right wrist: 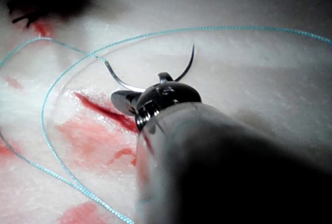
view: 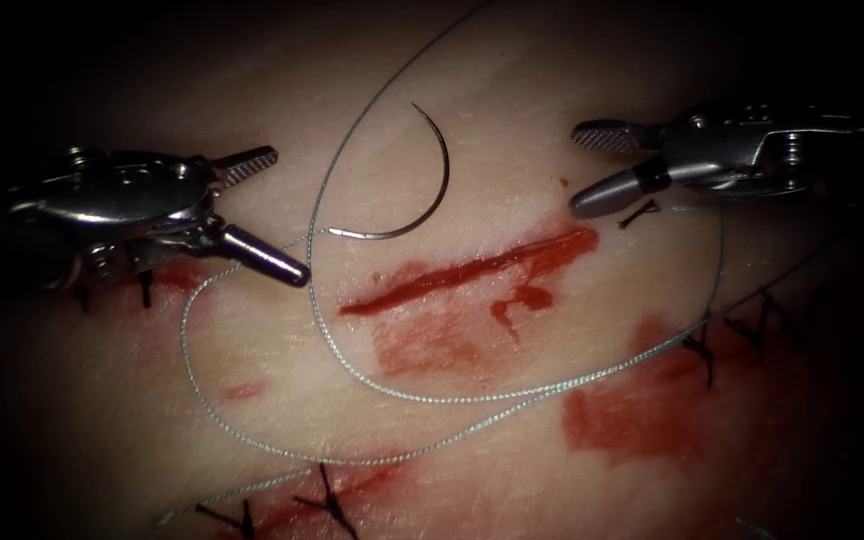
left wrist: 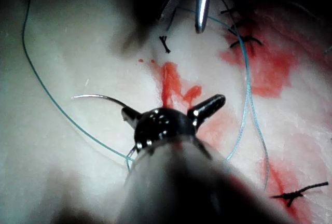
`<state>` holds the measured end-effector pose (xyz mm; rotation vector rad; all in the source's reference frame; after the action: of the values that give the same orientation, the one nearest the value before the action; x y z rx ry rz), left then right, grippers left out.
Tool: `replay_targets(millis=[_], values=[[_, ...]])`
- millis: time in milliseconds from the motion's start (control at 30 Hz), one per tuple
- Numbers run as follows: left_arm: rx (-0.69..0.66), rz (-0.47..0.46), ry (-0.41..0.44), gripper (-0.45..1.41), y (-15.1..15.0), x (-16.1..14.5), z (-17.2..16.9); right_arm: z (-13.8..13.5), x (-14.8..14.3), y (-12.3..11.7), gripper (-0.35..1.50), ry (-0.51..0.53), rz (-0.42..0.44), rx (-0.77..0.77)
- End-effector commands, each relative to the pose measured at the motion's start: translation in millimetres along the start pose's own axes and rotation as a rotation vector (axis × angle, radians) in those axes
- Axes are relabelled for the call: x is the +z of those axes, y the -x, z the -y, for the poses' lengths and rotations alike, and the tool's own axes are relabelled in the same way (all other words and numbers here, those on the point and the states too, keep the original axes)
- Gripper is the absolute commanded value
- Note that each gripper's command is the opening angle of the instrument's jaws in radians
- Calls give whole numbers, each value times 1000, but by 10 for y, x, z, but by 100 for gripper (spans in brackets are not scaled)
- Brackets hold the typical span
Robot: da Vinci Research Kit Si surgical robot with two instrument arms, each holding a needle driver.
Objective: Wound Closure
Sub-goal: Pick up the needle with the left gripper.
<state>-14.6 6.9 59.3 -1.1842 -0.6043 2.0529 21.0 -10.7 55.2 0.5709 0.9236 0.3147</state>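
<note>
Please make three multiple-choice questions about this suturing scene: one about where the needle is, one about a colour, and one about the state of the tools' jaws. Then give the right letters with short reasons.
1. Where is the needle?
A. in the left tool
B. lying free on the tissue, above the cut
C. in the right tool

2. What colour is the long thread?
A. pale blue-grey
B. black
C. yellow

3. How do both tools' jaws stand?
A. open, holding nothing
B. shut on thread
C. shut on tissue

Answers: 1 B, no jaw touches it. 2 A, seen looping around the cut. 3 A, the left tool and right tool are spread apart.
</note>
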Motion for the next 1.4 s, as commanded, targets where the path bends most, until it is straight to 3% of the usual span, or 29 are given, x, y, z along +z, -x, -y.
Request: replay_targets(millis=[33, 367, 1067, 1100, 1133, 1167, 1233, 1267, 1300, 1400], values=[[-1, -3, 1, 127, 3, 6, 1, 3, 13, -4, 131, -6, 0, -4], [17, -15, 15, 126, 6, 12, 4, 12, 18, -23, 131, -51, 6, 19], [21, -15, 18, 131, 6, 12, 12, 6, 16, -23, 136, -52, 6, 32], [43, -17, 10, 134, 4, 18, 15, 6, 16, -23, 136, -52, 6, 32], [234, -11, -35, 126, 4, 27, 22, 6, 16, -24, 134, -43, 4, 38], [234, -11, -35, 126, 4, 27, 22, 6, 16, -24, 134, -43, 4, 38], [334, 21, -66, 121, 4, 33, 30, 4, 14, -28, 128, -18, -1, 55], [337, 50, -77, 117, 5, 41, 40, 3, 10, -34, 122, -9, -4, 69], [344, 78, -90, 100, 6, 51, 46, 2, 5, -38, 117, 10, -9, 77], [293, 169, -128, 100, 10, 74, 48, 1, -1, -41, 108, 36, -5, 89]])
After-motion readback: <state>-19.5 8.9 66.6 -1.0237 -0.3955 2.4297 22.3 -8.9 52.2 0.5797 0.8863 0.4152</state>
